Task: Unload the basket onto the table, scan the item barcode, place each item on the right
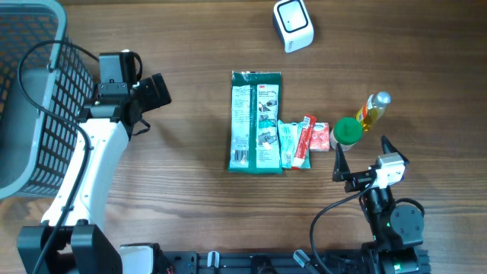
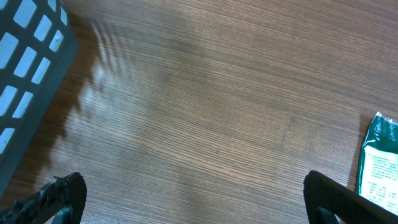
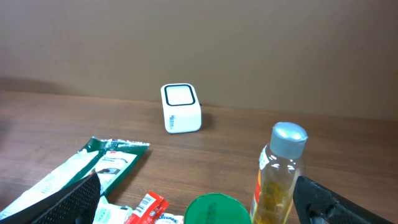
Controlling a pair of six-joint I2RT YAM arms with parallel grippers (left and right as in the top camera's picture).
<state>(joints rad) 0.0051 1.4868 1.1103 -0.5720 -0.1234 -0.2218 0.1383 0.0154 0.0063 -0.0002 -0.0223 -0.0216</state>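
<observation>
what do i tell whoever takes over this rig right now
Left hand: open, empty, over bare table between the basket and the green packet.
Right hand: open, empty, just short of the jar and the bottle.
Things: packet mid-table, sachets touching its right side, then jar and bottle. The scanner stands alone at the far side.
Done: nothing is held or at the scanner.
Left: grasp one item, show its barcode to the scanner.
</observation>
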